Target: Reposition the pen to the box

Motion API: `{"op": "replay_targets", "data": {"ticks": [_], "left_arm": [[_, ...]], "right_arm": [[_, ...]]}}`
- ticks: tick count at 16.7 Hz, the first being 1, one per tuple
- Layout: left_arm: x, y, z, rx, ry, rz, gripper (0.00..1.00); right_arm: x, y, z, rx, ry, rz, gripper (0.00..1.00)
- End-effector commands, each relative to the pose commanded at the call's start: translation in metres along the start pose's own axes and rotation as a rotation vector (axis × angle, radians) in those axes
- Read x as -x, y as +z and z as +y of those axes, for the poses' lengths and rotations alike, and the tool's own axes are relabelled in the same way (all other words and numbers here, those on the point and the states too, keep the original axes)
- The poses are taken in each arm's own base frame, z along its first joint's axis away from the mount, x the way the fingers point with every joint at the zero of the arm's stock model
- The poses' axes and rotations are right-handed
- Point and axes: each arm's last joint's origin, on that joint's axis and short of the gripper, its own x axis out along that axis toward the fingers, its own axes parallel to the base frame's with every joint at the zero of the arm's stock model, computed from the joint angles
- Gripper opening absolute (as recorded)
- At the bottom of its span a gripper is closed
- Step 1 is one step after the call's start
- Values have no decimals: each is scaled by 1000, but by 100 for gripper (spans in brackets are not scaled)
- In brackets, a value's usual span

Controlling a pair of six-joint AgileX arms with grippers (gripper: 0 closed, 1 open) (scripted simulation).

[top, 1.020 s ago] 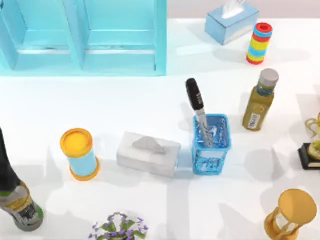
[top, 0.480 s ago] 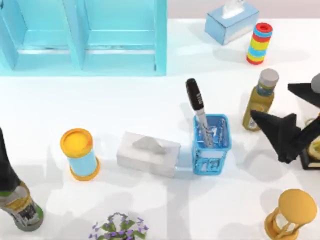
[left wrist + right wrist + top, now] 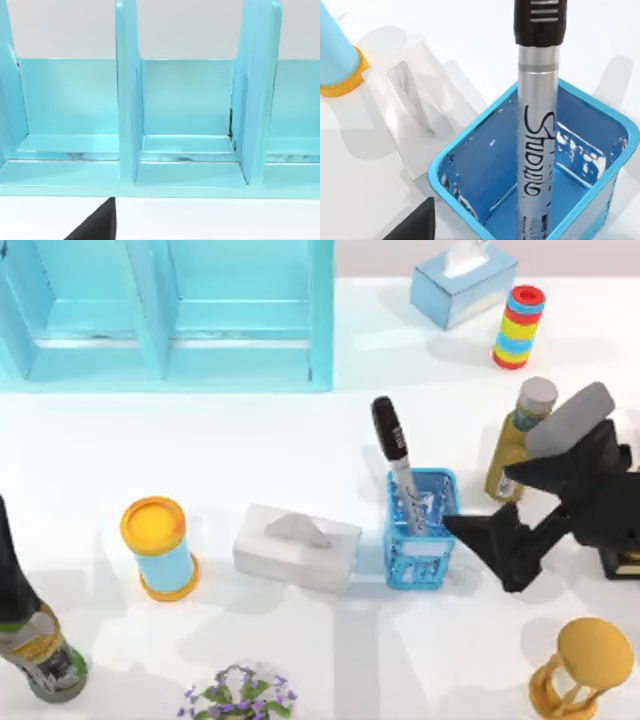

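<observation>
Now the right gripper has swung in from the counter's right edge, fingers spread wide and empty, with the pen just ahead of it, standing tilted in the blue basket, likely the next grab.

The pen carries dark lettering on its barrel reading roughly "Studio".

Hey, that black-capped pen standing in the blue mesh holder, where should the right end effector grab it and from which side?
Probably the pen at its black cap, well above the blue mesh holder, whose walls enclose the lower barrel. It leans toward the table's far left, so the cap stands free. The right end effector, beside the holder's right, would best rise and come in from that side, closing across the cap.
</observation>
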Motion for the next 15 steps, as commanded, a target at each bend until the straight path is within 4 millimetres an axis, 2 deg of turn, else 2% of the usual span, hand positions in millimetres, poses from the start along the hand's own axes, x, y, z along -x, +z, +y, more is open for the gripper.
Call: {"op": "replay_targets", "data": {"ticks": [8,15], "left_arm": [[0,0,0,0,0,0,100],[0,0,0,0,0,0,100]], "right_arm": [[-9,5,1,22,9,1,100],[-60,-4,11,24,13,2,100]]}}
